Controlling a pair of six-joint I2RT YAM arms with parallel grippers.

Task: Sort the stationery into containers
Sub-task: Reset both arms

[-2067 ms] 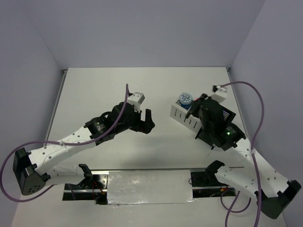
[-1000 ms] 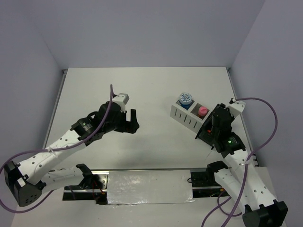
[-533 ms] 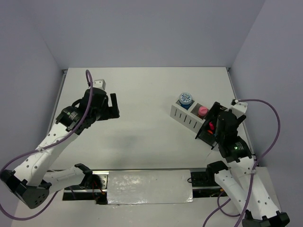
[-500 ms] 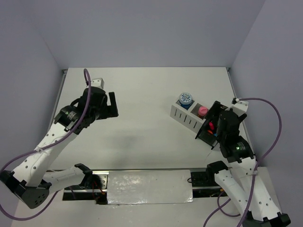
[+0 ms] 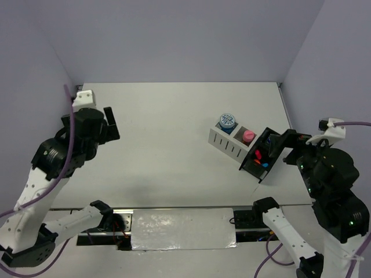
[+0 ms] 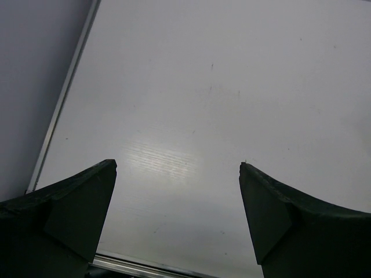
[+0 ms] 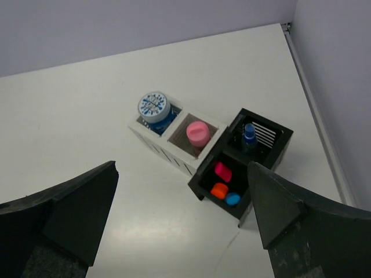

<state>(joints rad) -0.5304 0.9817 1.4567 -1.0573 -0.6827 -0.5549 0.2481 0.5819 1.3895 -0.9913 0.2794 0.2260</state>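
Observation:
The white two-compartment box holds a round blue tin in one cell and the pink tube in the other. Touching it, the black box holds three highlighters with pink, orange and blue caps, and the blue-capped bottle in its far cell. My right gripper hangs open and empty, high above and short of both boxes. My left gripper is open over bare table at the far left. The overhead view shows the white box, black box and both grippers.
The table's metal left edge runs close to my left gripper, with the wall beyond it. The right table edge and side wall lie just past the black box. The arm bases and a foil-covered rail sit at the near edge.
My left arm has swung from the table's middle to the far left and risen. My right arm has drawn back from the black box, up and to the right.

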